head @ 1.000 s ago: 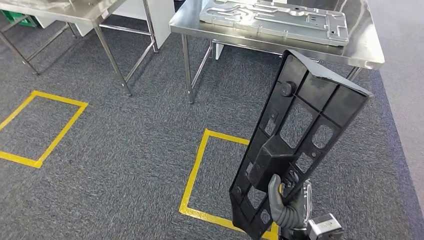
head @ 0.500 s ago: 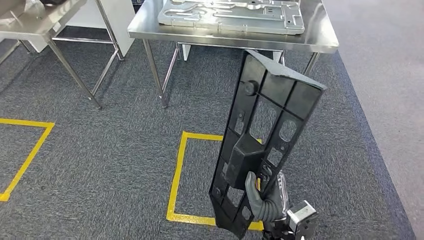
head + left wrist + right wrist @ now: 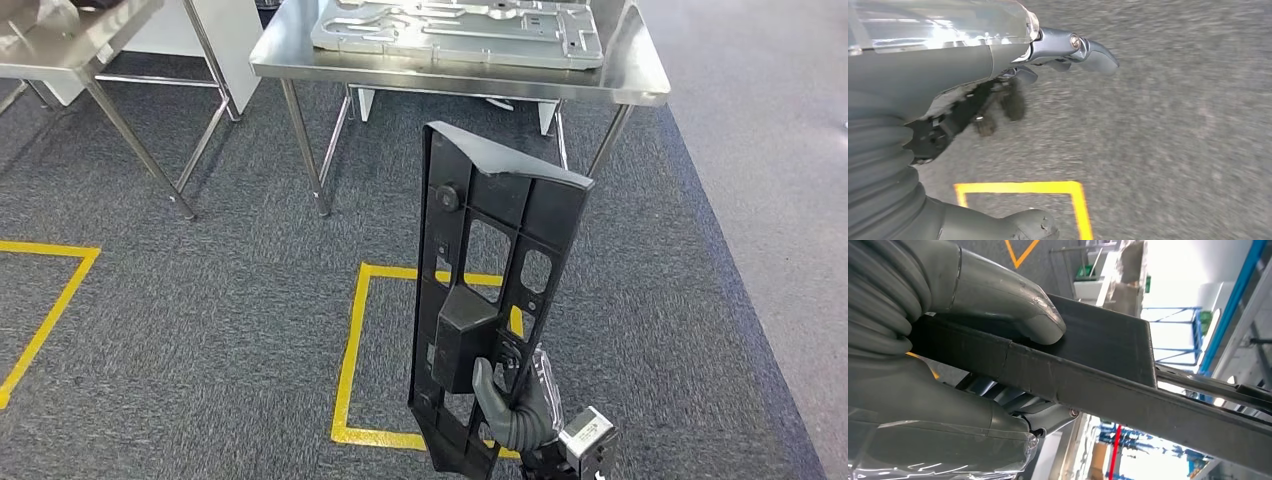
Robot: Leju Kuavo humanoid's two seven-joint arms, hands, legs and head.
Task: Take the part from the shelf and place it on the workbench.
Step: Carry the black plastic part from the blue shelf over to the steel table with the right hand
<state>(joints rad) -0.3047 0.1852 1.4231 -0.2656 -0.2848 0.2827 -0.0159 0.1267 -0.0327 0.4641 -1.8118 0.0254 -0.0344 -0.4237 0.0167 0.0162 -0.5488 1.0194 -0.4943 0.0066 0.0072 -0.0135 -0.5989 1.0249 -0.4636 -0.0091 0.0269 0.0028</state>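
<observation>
A long black plastic part (image 3: pixel 490 260) with ribs and cut-outs stands nearly upright in front of me. My right hand (image 3: pixel 510 415) grips it near its lower end, thumb across the front face. In the right wrist view the thumb (image 3: pixel 998 295) presses on the part's flat black edge (image 3: pixel 1098 355). The steel workbench (image 3: pixel 640 85) stands ahead, beyond the part's top. My left hand (image 3: pixel 1013 75) hangs over the grey carpet with its fingers apart and nothing in them.
A large grey metal plate (image 3: pixel 460 25) covers most of the workbench top. A second steel table (image 3: pixel 70 50) stands at the far left. Yellow tape squares (image 3: pixel 355 340) mark the carpet below the part and at the left (image 3: pixel 45 320).
The whole view has shifted as the camera moved; the workbench now sits more in the middle of the view. The part has swung from a rightward lean to nearly upright in my right hand.
</observation>
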